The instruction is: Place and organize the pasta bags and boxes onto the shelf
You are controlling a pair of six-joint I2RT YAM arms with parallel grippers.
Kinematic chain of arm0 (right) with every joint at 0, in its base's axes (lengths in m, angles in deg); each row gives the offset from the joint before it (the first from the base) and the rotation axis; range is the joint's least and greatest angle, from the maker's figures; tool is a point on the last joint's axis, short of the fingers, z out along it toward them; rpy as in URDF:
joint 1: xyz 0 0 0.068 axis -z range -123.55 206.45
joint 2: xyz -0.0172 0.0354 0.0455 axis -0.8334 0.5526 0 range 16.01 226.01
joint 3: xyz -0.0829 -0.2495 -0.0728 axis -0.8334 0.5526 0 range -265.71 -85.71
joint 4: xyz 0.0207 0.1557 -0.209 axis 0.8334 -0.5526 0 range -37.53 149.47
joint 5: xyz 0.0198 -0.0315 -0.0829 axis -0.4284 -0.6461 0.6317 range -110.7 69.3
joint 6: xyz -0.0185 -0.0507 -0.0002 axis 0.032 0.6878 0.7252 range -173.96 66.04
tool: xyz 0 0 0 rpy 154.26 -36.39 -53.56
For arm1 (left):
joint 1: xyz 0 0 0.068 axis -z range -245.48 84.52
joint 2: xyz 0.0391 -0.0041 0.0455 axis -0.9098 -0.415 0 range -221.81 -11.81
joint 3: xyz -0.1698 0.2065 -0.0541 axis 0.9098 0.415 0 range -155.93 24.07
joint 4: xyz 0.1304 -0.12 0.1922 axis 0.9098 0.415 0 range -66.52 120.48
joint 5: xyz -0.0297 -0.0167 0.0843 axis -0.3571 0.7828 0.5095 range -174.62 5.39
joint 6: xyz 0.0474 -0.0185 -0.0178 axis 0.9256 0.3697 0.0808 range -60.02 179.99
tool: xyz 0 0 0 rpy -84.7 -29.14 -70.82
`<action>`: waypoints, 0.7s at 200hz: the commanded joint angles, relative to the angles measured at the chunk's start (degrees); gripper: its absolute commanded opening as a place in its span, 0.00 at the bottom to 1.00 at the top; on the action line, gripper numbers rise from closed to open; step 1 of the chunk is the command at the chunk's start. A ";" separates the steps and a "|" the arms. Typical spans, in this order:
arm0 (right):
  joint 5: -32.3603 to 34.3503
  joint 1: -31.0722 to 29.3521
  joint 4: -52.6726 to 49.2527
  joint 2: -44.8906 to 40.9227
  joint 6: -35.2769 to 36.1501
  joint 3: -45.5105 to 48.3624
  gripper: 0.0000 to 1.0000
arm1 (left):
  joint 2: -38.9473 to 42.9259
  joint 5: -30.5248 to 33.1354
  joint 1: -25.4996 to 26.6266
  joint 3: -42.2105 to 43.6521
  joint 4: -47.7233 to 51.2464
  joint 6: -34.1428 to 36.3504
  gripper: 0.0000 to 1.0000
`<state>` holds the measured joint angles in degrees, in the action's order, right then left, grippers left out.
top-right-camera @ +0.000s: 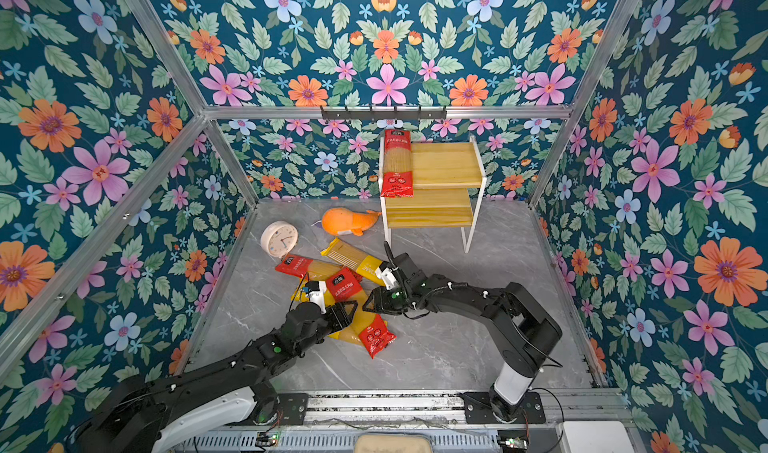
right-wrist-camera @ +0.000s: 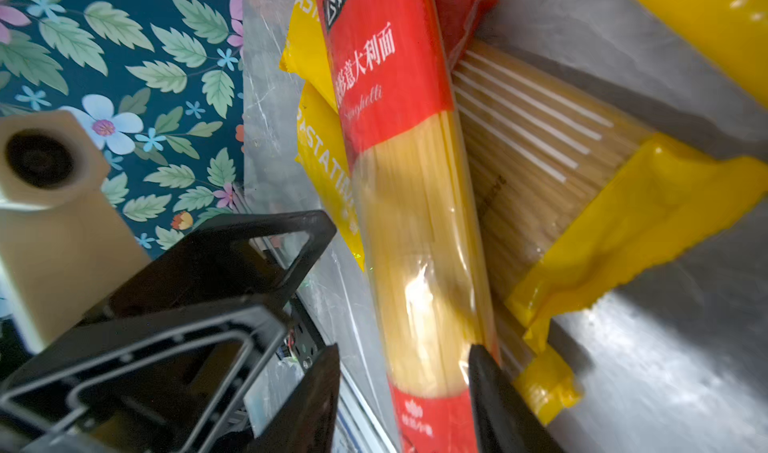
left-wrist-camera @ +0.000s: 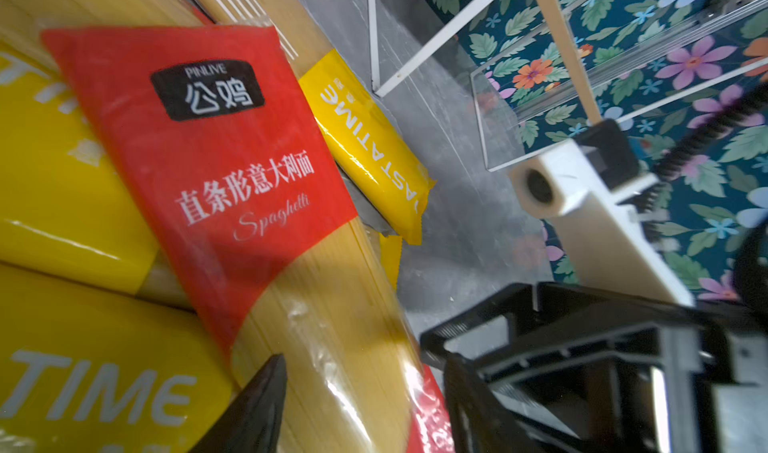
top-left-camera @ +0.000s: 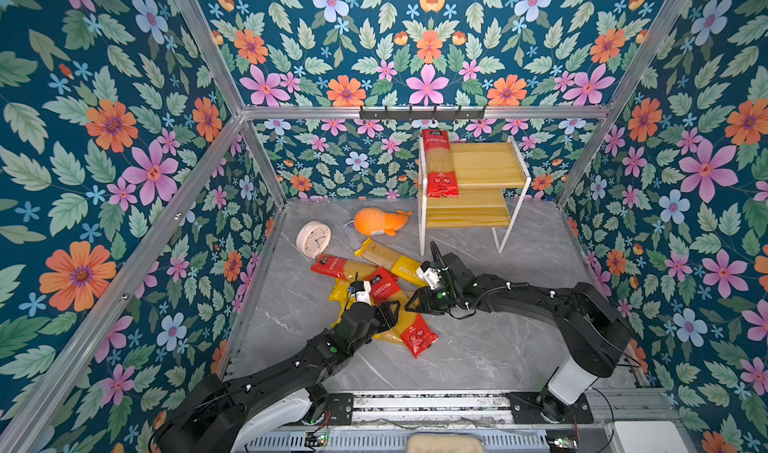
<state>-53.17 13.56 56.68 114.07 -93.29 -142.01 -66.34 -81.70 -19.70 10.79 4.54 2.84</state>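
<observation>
Clear red-ended spaghetti pack (right-wrist-camera: 415, 243) lies on yellow PASTATIME packs (right-wrist-camera: 328, 172), long axis diagonal, far-left to near-right. Right gripper (right-wrist-camera: 401, 388) straddles mid-pack, jaws apart, not clamping. Left gripper (top-left-camera: 390, 310) alongside, grip unclear.

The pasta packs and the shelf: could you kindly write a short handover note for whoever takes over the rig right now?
Left gripper: fingers on either side of the topmost red-ended spaghetti pack in the pile; I cannot tell whether it grips.
Right gripper: open, astride that same pack.
Done: one shelved spaghetti pack lies on the top tier of the shelf, along its left side in both top views.
Left to do: five packs piled on the tabletop, namely the one between the grippers, a second red-ended pack and three yellow PASTATIME packs, two of them partly buried.
</observation>
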 commanded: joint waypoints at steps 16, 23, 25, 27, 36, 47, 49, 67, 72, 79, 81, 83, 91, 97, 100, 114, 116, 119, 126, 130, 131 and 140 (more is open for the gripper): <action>0.54 0.02 -4.19 2.88 4.45 -3.09 0.52 | 4.07 -3.80 -2.37 4.24 -1.43 -4.43 0.63; 1.41 0.01 -4.93 2.97 5.07 -3.46 0.53 | 4.78 -3.80 -2.76 4.27 0.18 -4.42 0.63; 1.68 0.05 -5.16 2.98 5.23 -3.54 0.53 | 4.97 -3.82 -2.84 4.17 0.78 -4.35 0.63; 1.98 0.02 -5.40 2.98 5.41 -3.66 0.53 | 5.18 -3.74 -2.92 4.04 1.28 -4.19 0.63; 3.62 0.05 -6.87 2.69 6.33 -4.16 0.53 | 5.67 -3.67 -3.40 3.30 4.33 -3.37 0.63; 4.80 0.10 -8.24 2.43 7.20 -4.61 0.54 | 6.16 -3.75 -3.88 2.74 5.88 -2.60 0.63; 4.85 0.20 -8.45 2.34 7.33 -4.66 0.55 | 6.29 -3.83 -3.97 2.71 5.87 -2.57 0.63; 4.96 0.59 -9.08 2.78 7.55 -4.77 0.55 | 5.27 -5.12 -4.82 2.62 4.75 -2.36 0.63; 4.96 0.62 -9.45 3.04 7.80 -4.92 0.56 | 4.64 -5.43 -4.90 2.64 4.11 -2.32 0.63; 4.89 0.66 -9.40 3.42 8.10 -4.97 0.56 | 3.57 -5.87 -4.97 2.77 3.02 -2.35 0.63; 4.70 0.65 -9.38 3.58 8.19 -4.97 0.56 | 3.24 -6.01 -4.93 2.78 2.72 -2.31 0.63; 4.45 0.63 -9.24 3.68 8.10 -4.97 0.56 | 2.92 -6.11 -4.98 2.81 2.40 -2.35 0.63; 3.24 0.63 -8.59 4.26 8.13 -5.04 0.56 | 1.64 -6.46 -4.99 2.90 1.33 -2.62 0.63; 2.14 0.62 -8.08 4.83 7.98 -5.23 0.56 | 0.86 -6.60 -5.00 3.07 0.60 -2.86 0.63; 1.62 0.65 -7.91 5.04 7.89 -5.34 0.56 | 0.41 -6.68 -4.95 3.13 0.19 -3.00 0.63; -1.98 0.40 -5.67 5.87 7.04 -5.49 0.53 | -0.37 -6.92 -4.95 3.94 -1.99 -3.96 0.63; -2.47 0.37 -5.41 5.84 6.89 -5.43 0.53 | -0.40 -6.99 -4.96 4.07 -2.27 -4.05 0.63; -3.02 0.19 -4.94 5.79 6.70 -5.41 0.52 | -0.47 -6.90 -4.92 4.13 -2.66 -4.15 0.63; -4.12 0.00 -3.55 5.52 6.29 -5.12 0.50 | -0.41 -6.87 -4.93 4.30 -3.09 -4.18 0.63; -4.60 -0.13 -2.84 5.43 5.98 -4.87 0.49 | -0.48 -6.79 -4.99 4.31 -3.12 -4.21 0.63; -4.70 -0.11 -2.62 5.41 5.87 -4.83 0.49 | -0.49 -6.74 -4.99 4.27 -3.12 -4.20 0.63; -5.71 -0.11 -0.77 5.02 4.86 -4.43 0.46 | -0.62 -6.61 -4.99 4.14 -3.12 -3.98 0.62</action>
<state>-53.87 13.78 50.30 119.71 -86.60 -146.90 -66.69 -88.10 -24.60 15.01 5.07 -1.23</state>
